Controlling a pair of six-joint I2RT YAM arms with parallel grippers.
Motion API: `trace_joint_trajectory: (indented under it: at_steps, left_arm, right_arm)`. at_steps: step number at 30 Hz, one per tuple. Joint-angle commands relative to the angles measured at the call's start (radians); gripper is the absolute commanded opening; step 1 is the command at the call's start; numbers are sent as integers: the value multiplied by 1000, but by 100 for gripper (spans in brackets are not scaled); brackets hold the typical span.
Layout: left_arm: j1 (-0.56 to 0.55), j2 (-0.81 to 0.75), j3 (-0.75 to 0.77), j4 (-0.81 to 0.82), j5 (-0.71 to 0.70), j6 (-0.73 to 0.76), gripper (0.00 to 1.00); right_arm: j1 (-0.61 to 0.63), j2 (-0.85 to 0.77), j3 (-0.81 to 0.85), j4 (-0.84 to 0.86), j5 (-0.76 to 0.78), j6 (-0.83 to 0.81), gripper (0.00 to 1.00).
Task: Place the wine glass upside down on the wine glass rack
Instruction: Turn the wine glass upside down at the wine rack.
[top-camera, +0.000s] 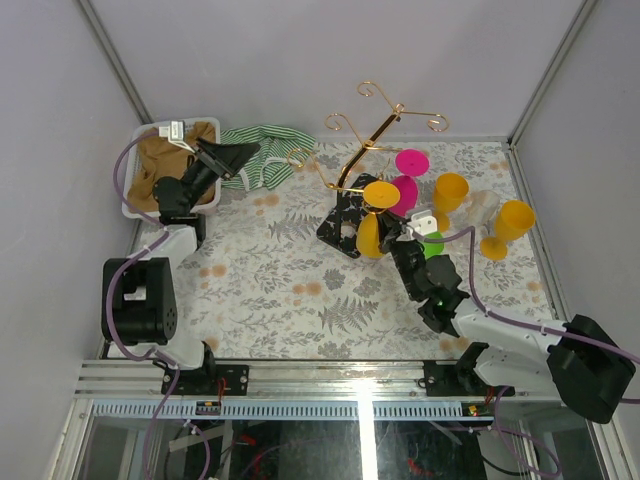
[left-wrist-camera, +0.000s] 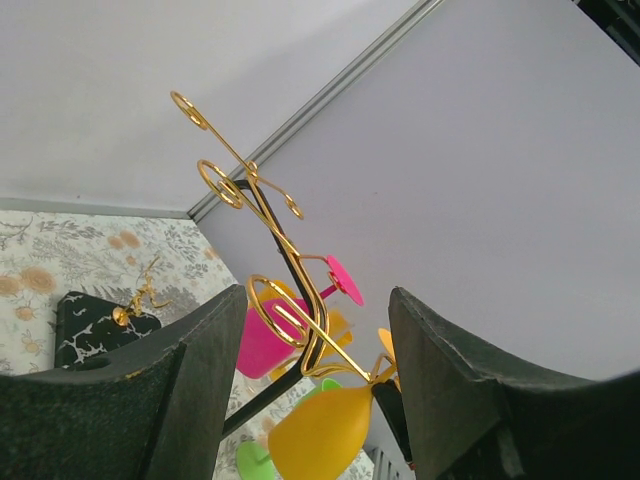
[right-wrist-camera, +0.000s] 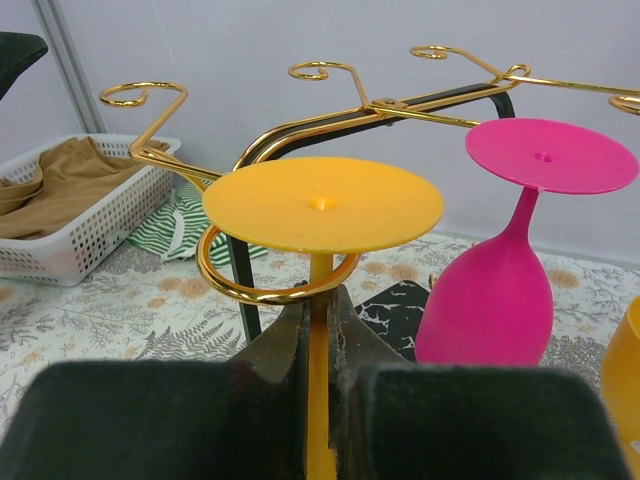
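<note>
- the orange glass is held upside down, foot up, near the middle of the right wrist view.
- its stem is clenched between the right fingers at the bottom centre of that view.
- the stem is passed through a gold ring of the rack, and the ring lies just under the foot; whether foot and ring touch cannot be told.
- in the top view this glass is seen right of centre, just beside the rack's black speckled base.
- a pink glass is also seen upside down, at the right of the right wrist view, close beside the orange glass but apart from it.
- the left fingers are released and spread, with nothing between them.
- they are seen in the upper left of the top view, by the edge of a white basket and a striped cloth.
- a brown cloth is piled in the basket.
- in the left wrist view the rack is framed between the spread fingers, well apart from them.
- a second orange glass and a third orange glass are seen on the floral table at the right of the top view.
</note>
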Motion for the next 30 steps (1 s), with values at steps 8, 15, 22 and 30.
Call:
trace_joint_trajectory:
  at_steps: [8, 15, 22, 30]
  left_arm:
    - [9, -77, 29, -79, 21, 109, 59]
    - [9, -113, 18, -125, 17, 145, 59]
    - [9, -133, -1, -144, 11, 158, 59]
    - [9, -139, 2, -165, 11, 174, 59]
  right_arm:
    - [43, -72, 21, -81, -32, -51, 0]
    - [124, -33, 33, -77, 3, -104, 0]
    - [126, -51, 25, -89, 8, -93, 0]
    - [126, -35, 38, -115, 8, -82, 24]
